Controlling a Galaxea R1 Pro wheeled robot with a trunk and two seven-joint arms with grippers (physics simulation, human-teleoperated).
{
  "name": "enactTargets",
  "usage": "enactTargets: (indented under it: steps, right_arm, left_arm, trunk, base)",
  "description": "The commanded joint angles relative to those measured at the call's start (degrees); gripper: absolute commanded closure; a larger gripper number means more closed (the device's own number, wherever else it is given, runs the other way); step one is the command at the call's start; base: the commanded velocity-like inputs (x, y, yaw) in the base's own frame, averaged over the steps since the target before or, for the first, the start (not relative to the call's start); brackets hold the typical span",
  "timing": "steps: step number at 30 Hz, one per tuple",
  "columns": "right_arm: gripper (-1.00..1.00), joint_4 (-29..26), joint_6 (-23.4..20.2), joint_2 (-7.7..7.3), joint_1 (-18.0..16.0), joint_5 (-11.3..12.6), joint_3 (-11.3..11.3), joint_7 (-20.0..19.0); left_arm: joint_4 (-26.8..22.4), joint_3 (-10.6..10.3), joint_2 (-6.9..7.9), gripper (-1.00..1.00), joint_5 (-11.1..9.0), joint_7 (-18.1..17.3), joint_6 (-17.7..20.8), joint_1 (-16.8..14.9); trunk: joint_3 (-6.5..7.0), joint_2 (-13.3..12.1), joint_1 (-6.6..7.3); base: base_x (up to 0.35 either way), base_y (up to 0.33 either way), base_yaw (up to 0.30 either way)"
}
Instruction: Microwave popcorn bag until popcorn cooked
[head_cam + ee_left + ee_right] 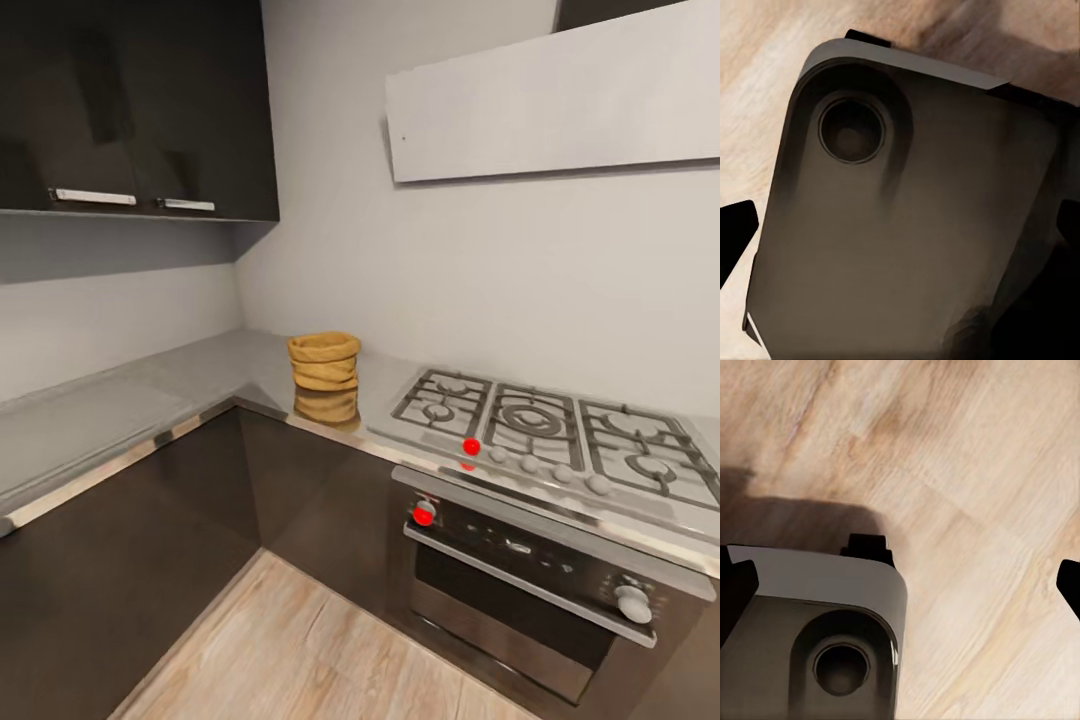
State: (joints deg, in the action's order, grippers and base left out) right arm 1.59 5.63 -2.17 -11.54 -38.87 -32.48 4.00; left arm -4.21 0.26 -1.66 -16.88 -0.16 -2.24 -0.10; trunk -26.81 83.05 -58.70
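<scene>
Now, with the tan-brown wrinkly popcorn bag [324, 362] standing upright on the grey glossy table [120, 410] just beside the grated steel gas hob [540, 425], the base is best brought closer — both grippers, fingers apart over the pale wooden floor [967, 472], are held empty.

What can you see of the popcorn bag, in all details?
The popcorn bag is a tan-brown, wrinkly sack with a thick rolled rim, open at the top. It stands upright on the grey countertop near the inner corner, left of the gas hob and apart from it. The glossy surface mirrors it. Nothing else touches it; its contents are hidden.
</scene>
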Motion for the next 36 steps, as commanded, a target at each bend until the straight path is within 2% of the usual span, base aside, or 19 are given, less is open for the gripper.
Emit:
enactTargets:
  steps: [1,16,22,29,30,32,34,36]
  right_arm:
    - [-1.0,0.17,0.26,-0.03,-0.06,-0.59,-0.48,0.31]
    - [-1.0,0.17,0.41,-0.03,-0.06,-0.59,-0.48,0.31]
    - [-1.0,0.17,0.51,-0.03,-0.06,-0.54,-0.53,0.31]
    - [-1.0,0.17,0.45,0.05,-0.06,-0.5,-0.57,0.31]
    - [-1.0,0.17,0.45,0.05,-0.06,-0.5,-0.57,0.31]
    - [-1.0,0.17,0.44,0.06,-0.06,-0.5,-0.57,0.31]
    - [-1.0,0.17,0.44,0.05,-0.06,-0.5,-0.57,0.31]
    - [-1.0,0.17,0.44,0.03,-0.06,-0.5,-0.57,0.31]
  left_arm:
    - [-0.01,0.0,-0.01,-1.0,-0.27,-0.02,-0.13,-0.02]
    - [-0.01,0.14,-0.09,-1.0,-0.31,-0.02,-0.73,0.0]
    - [-0.08,0.18,-0.1,-1.0,-0.34,0.06,-0.83,0.0]
    - [-0.47,0.3,-0.1,-1.0,-0.51,0.56,-0.83,-0.01]
    - [-0.52,0.32,-0.1,-1.0,-0.74,0.64,-0.83,0.0]
    - [-0.59,0.31,-0.06,-1.0,-2.76,0.74,-0.83,0.01]
    - [-0.7,0.21,-0.02,-1.0,-6.17,0.83,-0.83,0.01]
    - [-0.66,0.16,-0.07,-1.0,-7.1,0.85,-0.83,0.0]
  trunk:
    - [-0.05,0.03,-0.03]
    - [-0.05,0.03,-0.03]
    - [-0.05,0.03,-0.03]
    - [-0.05,0.03,-0.03]
    - [-0.05,0.03,-0.03]
    - [-0.05,0.03,-0.03]
    - [-0.05,0.03,-0.03]
    - [0.13,-0.38,0.19]
  base:
    - [0.304,0.213,0.0]
    - [0.274,0.229,0.0]
    - [0.057,0.239,0.0]
    - [0.001,0.033,0.0]
    - [0.0,0.002,0.0]
    - [0.0,0.001,0.0]
    - [0.0,0.0,0.0]
    - [0.0,0.0,0.0]
